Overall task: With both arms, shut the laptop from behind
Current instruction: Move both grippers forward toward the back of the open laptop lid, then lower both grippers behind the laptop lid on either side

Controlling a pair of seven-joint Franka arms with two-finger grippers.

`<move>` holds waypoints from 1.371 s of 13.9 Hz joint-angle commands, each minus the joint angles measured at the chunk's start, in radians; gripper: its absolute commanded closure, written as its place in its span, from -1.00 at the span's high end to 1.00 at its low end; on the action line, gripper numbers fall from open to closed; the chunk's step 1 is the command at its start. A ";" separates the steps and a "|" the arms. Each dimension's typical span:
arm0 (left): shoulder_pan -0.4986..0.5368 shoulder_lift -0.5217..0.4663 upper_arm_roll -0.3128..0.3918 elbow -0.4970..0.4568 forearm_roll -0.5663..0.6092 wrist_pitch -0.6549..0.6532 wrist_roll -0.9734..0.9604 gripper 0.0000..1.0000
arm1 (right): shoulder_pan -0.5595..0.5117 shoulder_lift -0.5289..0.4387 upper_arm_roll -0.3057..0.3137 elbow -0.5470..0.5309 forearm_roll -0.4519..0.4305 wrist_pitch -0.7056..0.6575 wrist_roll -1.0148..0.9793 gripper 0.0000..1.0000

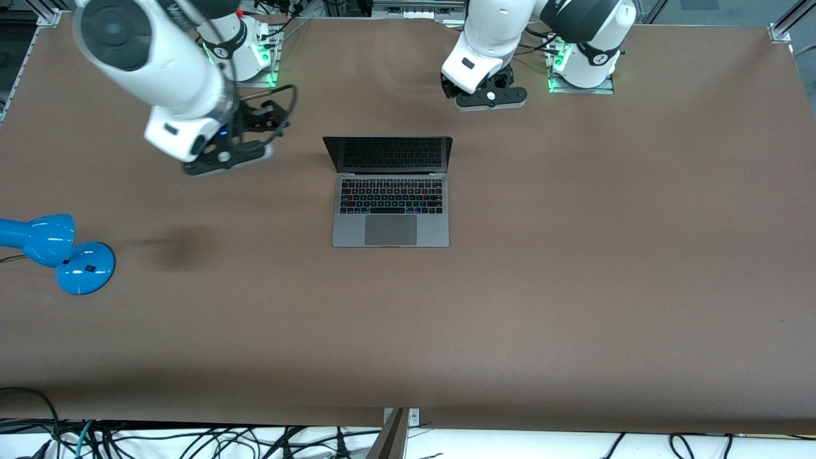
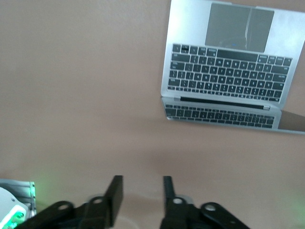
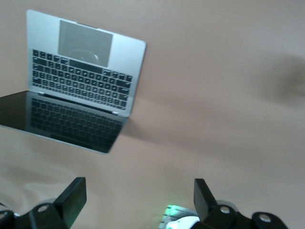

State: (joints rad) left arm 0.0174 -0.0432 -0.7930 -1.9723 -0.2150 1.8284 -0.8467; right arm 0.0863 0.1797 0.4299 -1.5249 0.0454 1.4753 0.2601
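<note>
Laptop (image 1: 390, 204) sits open mid-table, base flat, lid raised w/ dark screen facing the front cam; trackpad edge is nearest that cam, hinge toward the robot bases. Long axis of the hinge runs between the two arms' ends of the table. Front view alone shows a blue lamp (image 1: 57, 252) near the right arm's end, well apart from laptop. Wrist views show the fingers the front view doesn't resolve: left gripper (image 2: 142, 195) has a narrow gap, holding nothing; right gripper (image 3: 138, 198) is spread wide, also empty. Both hover over bare table (image 1: 605, 255) between bases and laptop
</note>
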 commanded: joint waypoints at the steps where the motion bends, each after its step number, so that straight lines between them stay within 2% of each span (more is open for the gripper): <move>1: 0.003 0.003 -0.018 -0.017 -0.059 0.009 -0.012 -1.00 | -0.005 0.018 0.053 -0.020 0.068 0.019 0.132 1.00; 2: 0.001 0.014 -0.020 -0.017 -0.076 0.009 -0.024 -1.00 | -0.005 0.018 0.070 -0.035 0.088 0.037 0.184 0.98; 3: 0.001 0.034 -0.020 -0.014 -0.087 0.011 -0.032 -1.00 | -0.005 0.023 0.082 -0.049 0.103 0.042 0.215 0.88; 4: 0.001 0.055 -0.022 -0.010 -0.092 0.011 -0.035 -1.00 | -0.005 0.030 0.090 -0.061 0.126 0.042 0.229 0.59; 6: -0.002 0.106 -0.023 -0.002 -0.106 0.015 -0.069 -1.00 | -0.003 0.040 0.090 -0.104 0.198 0.042 0.232 -0.11; 8: -0.004 0.150 -0.023 0.010 -0.112 0.017 -0.078 -1.00 | -0.003 0.044 0.090 -0.141 0.229 0.042 0.231 -0.45; 9: -0.004 0.166 -0.023 0.013 -0.115 0.017 -0.083 -1.00 | -0.003 0.055 0.090 -0.152 0.229 0.040 0.231 -0.50; 11: -0.005 0.195 -0.023 0.016 -0.113 0.040 -0.095 -1.00 | -0.003 0.075 0.102 -0.179 0.229 0.037 0.231 -0.81; 18: -0.048 0.316 -0.022 0.035 -0.051 0.163 -0.124 -1.00 | 0.018 0.164 0.110 -0.218 0.229 0.057 0.228 -0.84; 19: -0.048 0.331 -0.022 0.035 -0.031 0.169 -0.126 -1.00 | 0.018 0.170 0.110 -0.228 0.229 0.071 0.223 -0.89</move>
State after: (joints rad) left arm -0.0267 0.2374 -0.8109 -1.9696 -0.2907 1.9889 -0.9477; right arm 0.1090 0.3371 0.5334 -1.7322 0.2593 1.5236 0.4765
